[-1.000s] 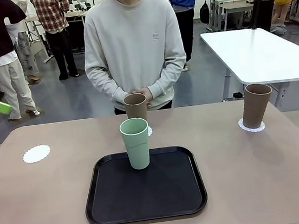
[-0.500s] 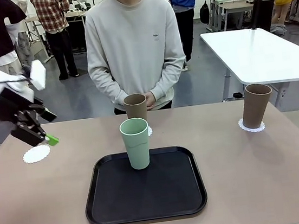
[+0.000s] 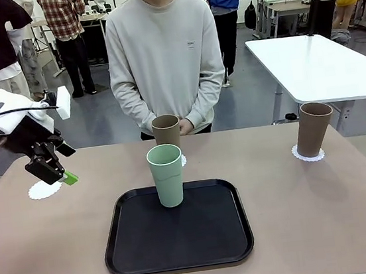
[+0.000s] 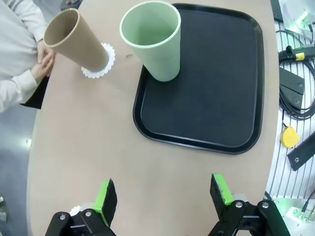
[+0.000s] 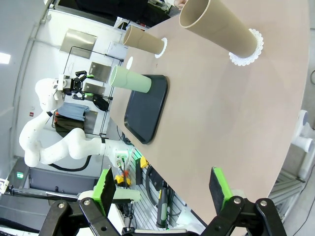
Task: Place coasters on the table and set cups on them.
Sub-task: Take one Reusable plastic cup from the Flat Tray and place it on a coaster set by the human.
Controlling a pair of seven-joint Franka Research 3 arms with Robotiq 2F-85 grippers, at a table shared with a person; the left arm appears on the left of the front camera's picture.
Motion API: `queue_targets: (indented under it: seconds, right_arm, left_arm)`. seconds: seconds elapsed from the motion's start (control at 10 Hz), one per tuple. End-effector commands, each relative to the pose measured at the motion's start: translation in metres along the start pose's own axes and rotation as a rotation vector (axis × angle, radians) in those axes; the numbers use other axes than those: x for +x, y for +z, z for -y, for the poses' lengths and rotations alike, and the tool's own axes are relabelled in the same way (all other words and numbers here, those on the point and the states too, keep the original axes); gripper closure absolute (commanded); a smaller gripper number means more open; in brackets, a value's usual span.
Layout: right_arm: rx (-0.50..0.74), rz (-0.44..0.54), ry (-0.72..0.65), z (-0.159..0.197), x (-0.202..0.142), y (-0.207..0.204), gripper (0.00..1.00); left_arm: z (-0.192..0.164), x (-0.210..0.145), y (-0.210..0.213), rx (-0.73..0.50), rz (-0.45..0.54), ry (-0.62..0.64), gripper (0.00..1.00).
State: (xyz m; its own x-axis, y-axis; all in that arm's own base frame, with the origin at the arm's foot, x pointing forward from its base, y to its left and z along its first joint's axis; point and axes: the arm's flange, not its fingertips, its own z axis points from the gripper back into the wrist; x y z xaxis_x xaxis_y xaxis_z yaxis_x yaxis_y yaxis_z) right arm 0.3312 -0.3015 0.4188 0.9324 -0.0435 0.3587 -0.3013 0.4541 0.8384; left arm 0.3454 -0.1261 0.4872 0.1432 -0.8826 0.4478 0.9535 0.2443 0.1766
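The mint cup [image 3: 167, 175] stands at the far edge of the black tray [image 3: 180, 254] mid-table, the one cup not yet on a coaster, while the bare coaster [image 3: 42, 189] waits by the table's [image 3: 327, 226] left edge and both brown cups [image 3: 166, 131] [image 3: 314, 129] already sit on theirs. My left gripper [image 3: 55, 171] hangs over that bare coaster, jaws apart and empty; my right gripper [image 5: 162, 189], also spread, idles off the right edge. To do this well I judge I should cross to the tray, straddle the mint cup low on its wall, and keep it upright.

Front cam: robot's side, faces across table [image 3: 327, 226]. Left wrist: close, steeply down. Right wrist: rolled, farther off. All share tray [image 3: 178, 248] and green cup [image 3: 166, 176].
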Motion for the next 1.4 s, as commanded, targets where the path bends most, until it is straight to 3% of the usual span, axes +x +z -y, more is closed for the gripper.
queue_targets:
  seconds: [0.0, 0.2, 0.4, 0.6, 0.9, 1.0, 1.3]
  right_arm:
    - [-0.001, 0.003, 0.000, 0.000, 0.000, -0.001, 0.00]
    - [-0.001, 0.003, 0.000, 0.000, 0.000, -0.001, 0.00]
    - [-0.001, 0.003, 0.000, 0.000, 0.000, -0.001, 0.00]
    - [-0.001, 0.003, 0.000, 0.000, 0.000, -0.001, 0.00]
    - [-0.001, 0.003, 0.000, 0.000, 0.000, -0.001, 0.00]
    - [-0.001, 0.003, 0.000, 0.000, 0.000, -0.001, 0.00]
    - [-0.001, 0.003, 0.000, 0.000, 0.000, -0.001, 0.00]
  left_arm:
    - [0.003, 0.000, 0.002, 0.013, 0.015, -0.012, 0.00]
    - [0.001, 0.001, 0.003, -0.002, 0.014, -0.011, 0.00]
    - [-0.043, 0.023, -0.045, -0.143, 0.088, -0.109, 0.00]
    - [-0.069, 0.029, -0.093, -0.194, 0.166, -0.192, 0.00]
    - [-0.079, 0.012, -0.113, -0.224, 0.329, -0.312, 0.00]
    - [-0.083, 0.000, -0.110, -0.247, 0.380, -0.318, 0.00]
    - [-0.074, -0.035, -0.124, -0.341, 0.558, -0.170, 0.00]
